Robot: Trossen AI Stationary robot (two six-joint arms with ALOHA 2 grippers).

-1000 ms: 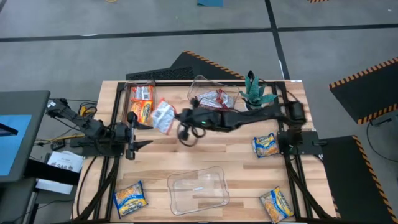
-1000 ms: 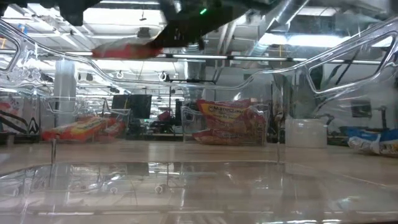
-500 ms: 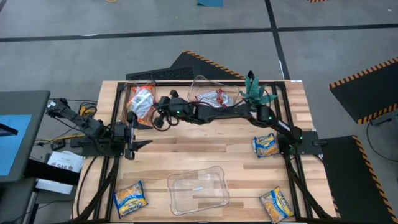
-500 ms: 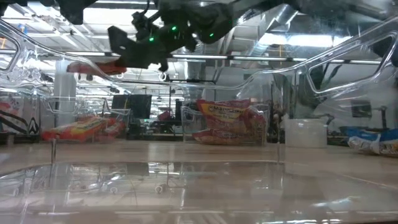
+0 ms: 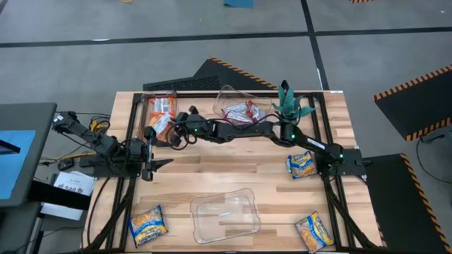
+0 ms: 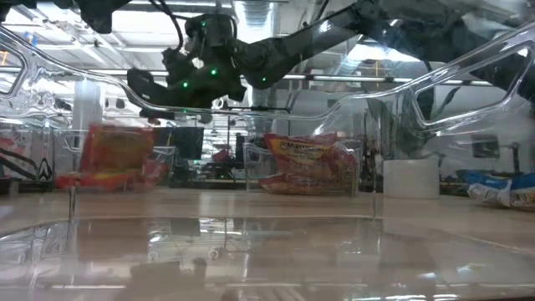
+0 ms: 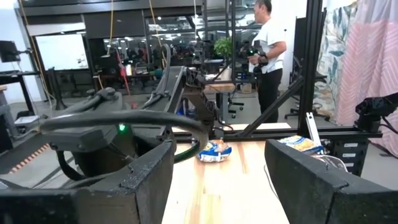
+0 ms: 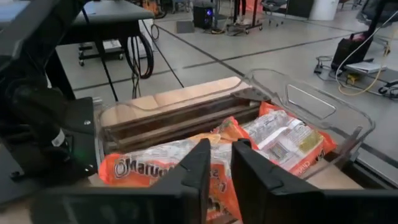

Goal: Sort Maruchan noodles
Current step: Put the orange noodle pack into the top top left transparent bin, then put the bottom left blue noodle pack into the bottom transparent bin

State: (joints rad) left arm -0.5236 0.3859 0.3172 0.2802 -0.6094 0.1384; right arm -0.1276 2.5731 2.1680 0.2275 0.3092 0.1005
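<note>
Over the far-left clear plastic bin [image 5: 157, 113], I have the right gripper [image 5: 178, 128] reaching across the table, fingers narrowly parted, with an orange flat ramen packet [image 8: 161, 165] lying just beyond them; I cannot tell whether they touch it. That bin holds orange packets, and the neighbouring clear bin [image 5: 240, 106] holds red-and-white packets [image 5: 244, 111]. Three yellow-and-blue packets [image 5: 302, 164] lie loose on the wood, and the near clear bin [image 5: 224, 214] holds none. My left gripper [image 5: 154, 166] waits at the left, spread.
</note>
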